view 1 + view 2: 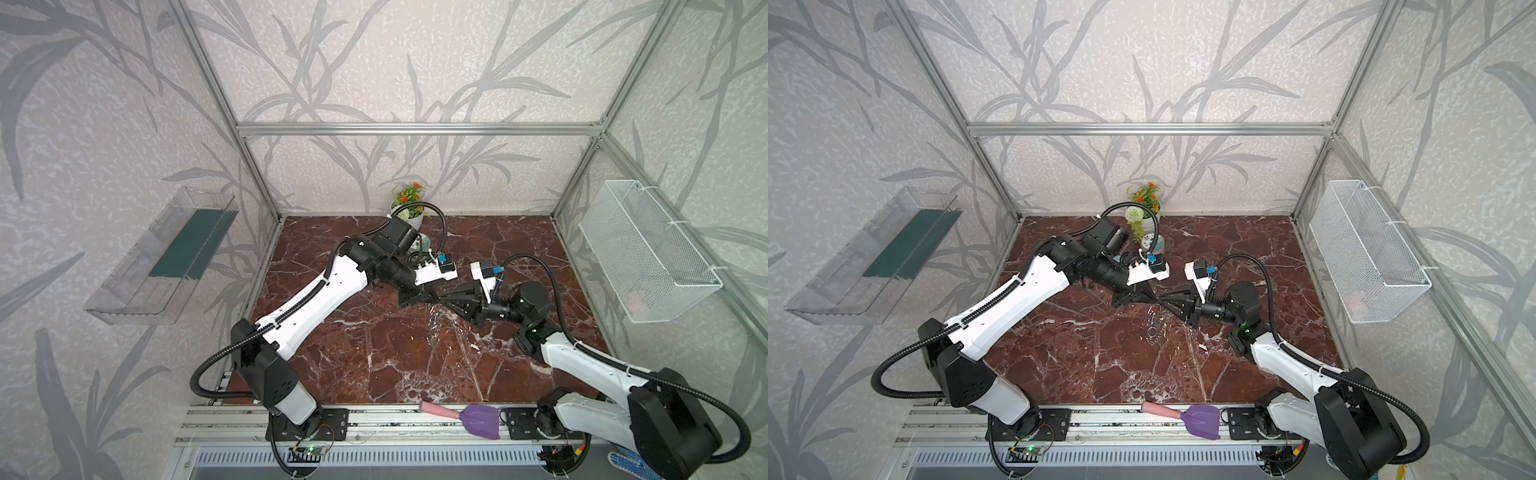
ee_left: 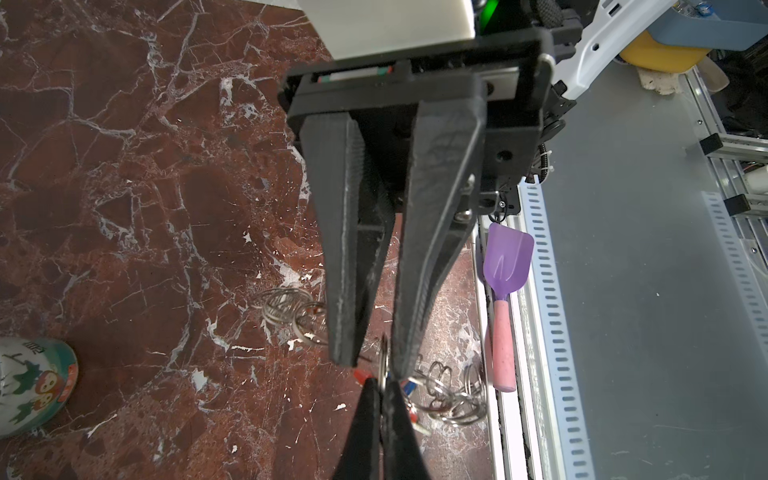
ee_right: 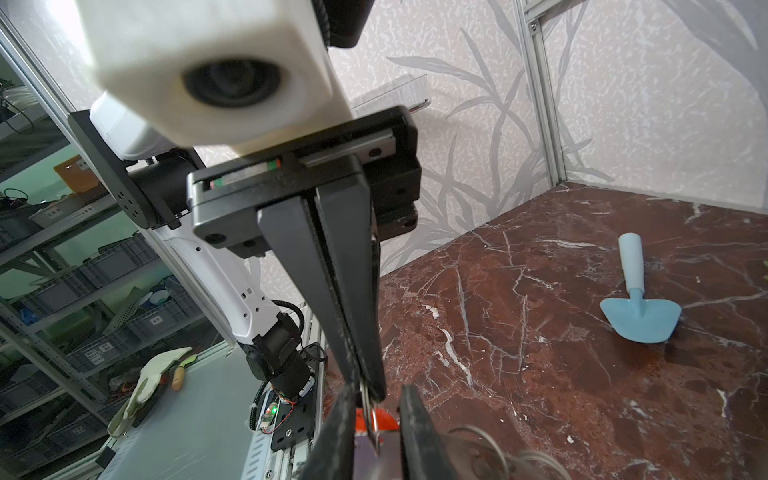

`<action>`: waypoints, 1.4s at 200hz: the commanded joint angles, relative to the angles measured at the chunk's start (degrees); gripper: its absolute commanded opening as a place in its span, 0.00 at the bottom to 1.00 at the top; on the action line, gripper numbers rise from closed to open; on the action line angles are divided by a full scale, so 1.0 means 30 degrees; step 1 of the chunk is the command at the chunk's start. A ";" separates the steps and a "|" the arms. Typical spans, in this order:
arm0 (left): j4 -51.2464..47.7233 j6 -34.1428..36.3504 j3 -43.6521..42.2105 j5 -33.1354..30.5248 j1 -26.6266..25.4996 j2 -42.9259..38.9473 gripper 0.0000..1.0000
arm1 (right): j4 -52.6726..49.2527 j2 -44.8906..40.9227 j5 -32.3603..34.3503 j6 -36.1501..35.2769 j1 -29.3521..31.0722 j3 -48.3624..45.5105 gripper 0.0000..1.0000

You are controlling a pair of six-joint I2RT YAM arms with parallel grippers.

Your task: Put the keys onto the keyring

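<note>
A: What do we log for the keyring (image 2: 453, 399)?
B: A bunch of thin grey wire split rings with the loops overlapping, blurry in the left wrist view. We see it mid-table over the red marble top (image 1: 1100, 365), right under where both grippers meet tip to tip.
A: Lying or hanging?
B: We can't tell. One ring stands edge-on, up between the tips.
A: And the left gripper (image 2: 382, 384)?
B: Pressed together, pinching that thin ring.
A: And the right gripper (image 2: 374, 365)?
B: Jaws a little apart with the ring in the gap. We see no contact.
A: Keys?
B: Tiny, with plastic heads. The red-orange key (image 3: 376, 419) shows between the right fingers in the right wrist view. The blue key (image 2: 409, 387) is just beside the tips, among the rings.
</note>
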 commanded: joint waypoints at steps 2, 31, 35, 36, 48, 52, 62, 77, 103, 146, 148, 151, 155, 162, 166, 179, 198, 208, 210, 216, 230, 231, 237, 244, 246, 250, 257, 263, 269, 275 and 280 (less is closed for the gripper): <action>-0.0430 0.0552 0.0967 0.0670 -0.0106 0.0244 0.00 | 0.0252 0.0142 -0.0331 -0.0502 0.0150 0.0354 0.19; -0.0421 0.0519 0.1032 0.0832 -0.0092 0.0271 0.00 | 0.0022 0.0114 -0.0323 -0.0706 0.0183 0.0277 0.12; -0.0395 0.0477 0.1015 0.0841 -0.0111 0.0278 0.00 | -0.0019 0.0103 -0.0330 -0.0736 0.0159 0.0271 0.11; -0.0394 0.0474 0.1010 0.0840 -0.0100 0.0284 0.00 | -0.0021 0.0101 -0.0331 -0.0744 0.0171 0.0270 0.11; -0.0363 0.0371 0.1030 0.0859 -0.0089 0.0263 0.00 | -0.0169 0.0071 -0.0275 -0.0835 0.0208 0.0237 0.09; -0.0368 0.0362 0.1032 0.0872 -0.0105 0.0285 0.00 | -0.0195 0.0070 -0.0247 -0.0882 0.0196 0.0213 0.09; -0.0419 0.0372 0.1048 0.0872 -0.0102 0.0309 0.00 | -0.0230 0.0018 -0.0214 -0.0927 0.0188 0.0160 0.07; -0.0432 0.0352 0.1091 0.0895 -0.0077 0.0277 0.00 | -0.0300 0.0011 -0.0210 -0.0986 0.0208 0.0153 0.04; -0.0392 0.0275 0.1090 0.0985 -0.0080 0.0191 0.00 | -0.0569 -0.0011 -0.0213 -0.1162 0.0212 0.0124 0.00; -0.0252 0.0058 0.0680 0.0958 0.0024 0.0011 0.00 | -0.0770 -0.0408 0.0207 -0.1104 0.0210 -0.0008 0.00; -0.0210 -0.0021 0.0638 0.0979 0.0020 0.0022 0.00 | -0.0759 -0.0438 0.0236 -0.1089 0.0190 -0.0034 0.00; -0.0175 -0.0074 0.0600 0.1022 0.0031 0.0004 0.00 | -0.0716 -0.0496 0.0297 -0.1076 0.0206 -0.0050 0.00; -0.0160 -0.0129 0.0569 0.1070 0.0066 -0.0025 0.00 | -0.0673 -0.0564 0.0362 -0.1025 0.0212 -0.0070 0.00; -0.0114 -0.0353 0.0537 0.1180 0.0136 -0.0040 0.00 | -0.0597 -0.0701 0.0549 -0.0939 0.0205 -0.0136 0.00; -0.0052 -0.0504 0.0536 0.1265 0.0184 -0.0035 0.00 | -0.0559 -0.0770 0.0641 -0.0906 0.0190 -0.0140 0.00; 0.0201 -0.0908 0.0382 0.1634 0.0379 -0.0172 0.00 | -0.0457 -0.0931 0.0909 -0.0660 0.0205 -0.0141 0.00; 0.1013 -0.1636 -0.0290 0.1983 0.0721 -0.0696 0.06 | -0.0152 -0.1100 0.1359 -0.0430 0.0190 -0.0191 0.00; 0.1695 -0.2294 -0.0892 0.2648 0.1122 -0.1180 0.09 | -0.0013 -0.1191 0.1763 -0.0484 0.0198 -0.0326 0.00; 0.1895 -0.2447 -0.1037 0.2793 0.1262 -0.1279 0.09 | 0.0023 -0.1212 0.1833 -0.0487 0.0187 -0.0340 0.00; 0.2532 -0.3005 -0.1623 0.3238 0.1563 -0.1660 0.13 | 0.0031 -0.1234 0.1962 -0.0542 0.0207 -0.0345 0.00; 0.4612 -0.4475 -0.3156 0.3609 0.2237 -0.2760 0.23 | 0.0031 -0.1310 0.2042 -0.0549 0.0213 -0.0374 0.00; 0.4761 -0.4551 -0.3258 0.3645 0.2290 -0.2876 0.24 | 0.0048 -0.1323 0.2042 -0.0533 0.0213 -0.0374 0.00; 0.5655 -0.5134 -0.3923 0.3896 0.2577 -0.3345 0.29 | 0.0253 -0.1336 0.2043 -0.0428 0.0213 -0.0425 0.00; 0.6680 -0.5818 -0.4617 0.4149 0.2847 -0.3889 0.33 | 0.0525 -0.1322 0.2070 -0.0296 0.0211 -0.0484 0.00; 0.7001 -0.6067 -0.4832 0.4186 0.2923 -0.4014 0.34 | 0.0568 -0.1311 0.2071 -0.0272 0.0190 -0.0490 0.00; 0.7514 -0.6393 -0.5247 0.4368 0.3123 -0.4291 0.35 | 0.0695 -0.1280 0.2051 -0.0207 0.0211 -0.0491 0.00; 0.8183 -0.6884 -0.5792 0.4650 0.3355 -0.4720 0.36 | 0.0795 -0.1264 0.2015 -0.0141 0.0213 -0.0441 0.00; 0.8597 -0.7200 -0.6246 0.4809 0.3495 -0.4993 0.39 | 0.0891 -0.1220 0.2028 -0.0067 0.0205 -0.0433 0.00; 0.8947 -0.7443 -0.6609 0.4755 0.3582 -0.5188 0.41 | 0.0984 -0.1191 0.1986 -0.0009 0.0204 -0.0405 0.00; 0.9208 -0.7672 -0.6946 0.4660 0.3613 -0.5335 0.43 | 0.1098 -0.1168 0.1915 0.0046 0.0197 -0.0378 0.00; 0.9391 -0.7806 -0.7196 0.4621 0.3620 -0.5387 0.45 | 0.1200 -0.1129 0.1828 0.0108 0.0193 -0.0338 0.00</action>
